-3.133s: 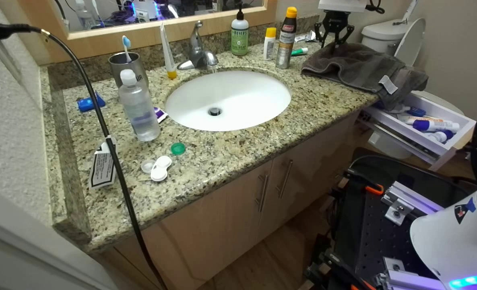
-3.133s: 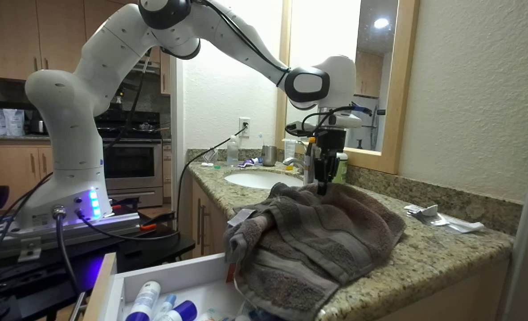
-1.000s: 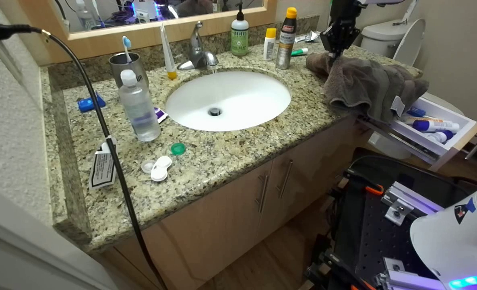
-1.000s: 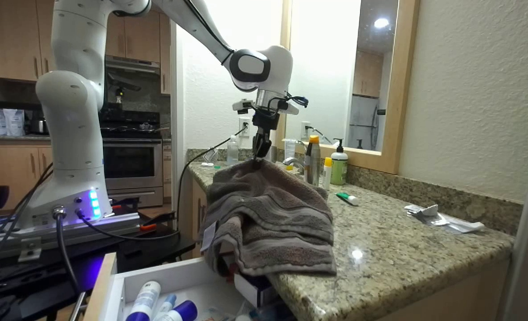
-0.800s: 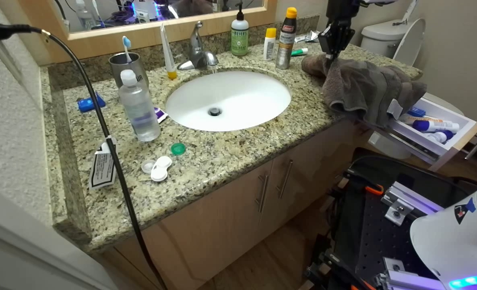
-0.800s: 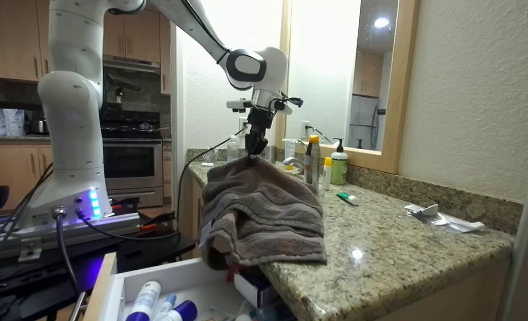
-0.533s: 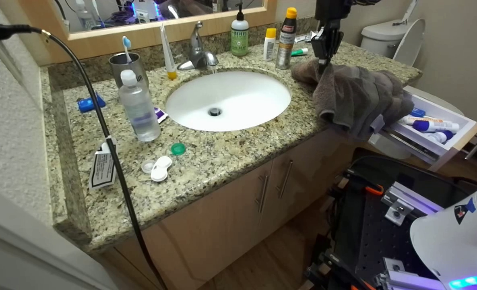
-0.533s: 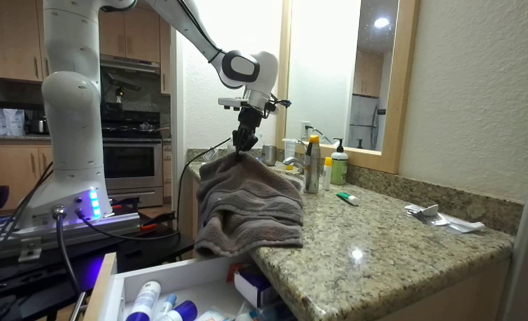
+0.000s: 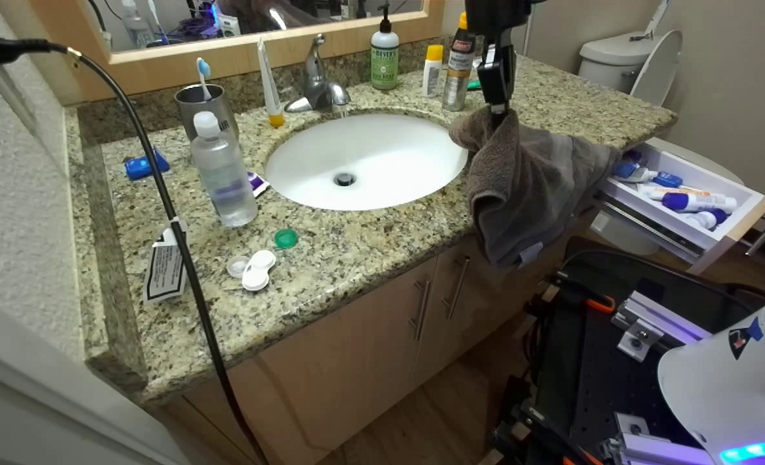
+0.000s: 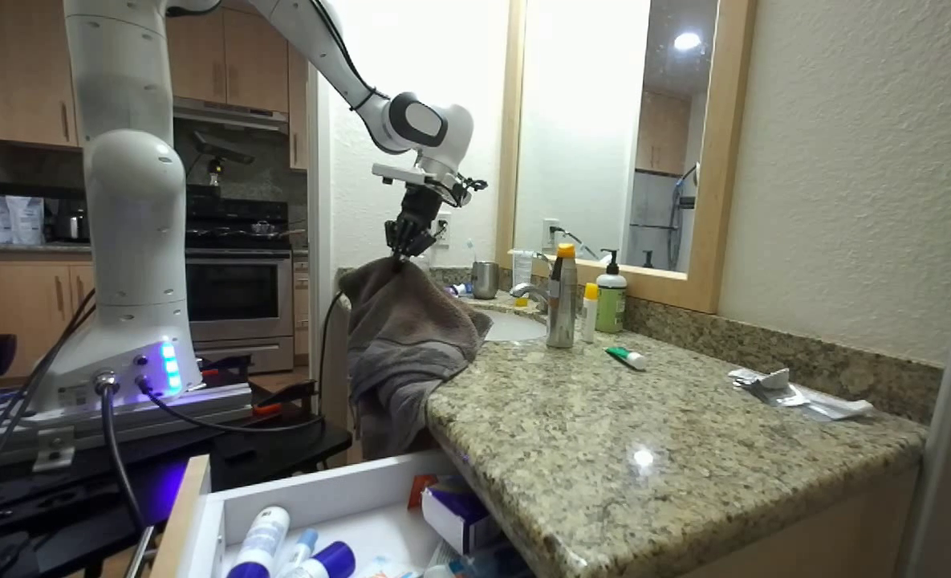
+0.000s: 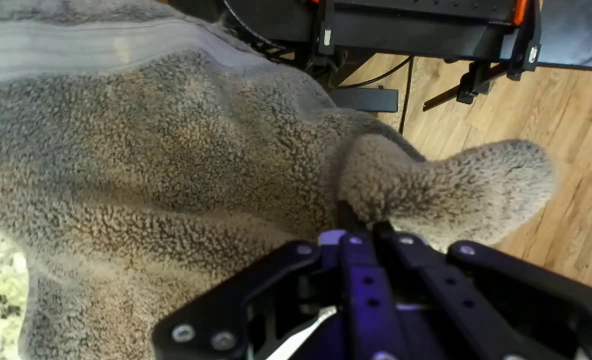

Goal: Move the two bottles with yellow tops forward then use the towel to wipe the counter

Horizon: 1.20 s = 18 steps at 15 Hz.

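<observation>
My gripper (image 9: 499,108) is shut on a corner of the grey-brown towel (image 9: 524,187), just right of the sink in an exterior view. The towel hangs from the fingers and drapes over the counter's (image 9: 382,239) front edge. An exterior view also shows the gripper (image 10: 400,255) and towel (image 10: 411,321). In the wrist view the fingertips (image 11: 370,222) pinch a towel fold (image 11: 435,190). The tall spray bottle (image 9: 458,74) and small white bottle (image 9: 432,74), both yellow-topped, stand upright behind the gripper; they also show in an exterior view, tall (image 10: 561,309) and small (image 10: 589,313).
The sink (image 9: 366,161) and faucet (image 9: 319,81) are left of the towel. A green soap bottle (image 9: 384,58) stands at the back. An open drawer (image 10: 314,498) juts out below the counter. A clear bottle (image 9: 224,171) and lens case (image 9: 257,270) sit farther left. Foil wrappers (image 10: 800,397) lie at the back.
The gripper, open on the towel at first, shut on it and lifted it. It has carried the towel from the counter's end toward the sink and front edge. Both yellow-topped bottles have not moved.
</observation>
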Tool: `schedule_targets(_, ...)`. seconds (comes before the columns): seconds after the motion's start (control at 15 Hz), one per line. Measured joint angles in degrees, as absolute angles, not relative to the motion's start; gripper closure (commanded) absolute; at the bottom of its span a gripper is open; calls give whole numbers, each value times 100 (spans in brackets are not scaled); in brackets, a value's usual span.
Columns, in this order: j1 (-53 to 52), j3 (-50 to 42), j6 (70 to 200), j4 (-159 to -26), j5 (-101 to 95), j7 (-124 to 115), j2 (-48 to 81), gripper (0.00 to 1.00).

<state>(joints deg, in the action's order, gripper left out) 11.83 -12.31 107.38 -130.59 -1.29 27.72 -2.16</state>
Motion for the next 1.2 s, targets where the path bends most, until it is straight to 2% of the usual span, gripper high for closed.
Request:
schedule_targets(0.53, 1031, -1266, 10709, -12752, -69, 2877, -88, 99)
schedule_targets(0.87, 1781, -1902, 10846, -12022, 845, 3150, 822, 99)
schedule_targets(1.2, 2709, -2023, 10852, -11114, 1851, 3229, 2047, 99)
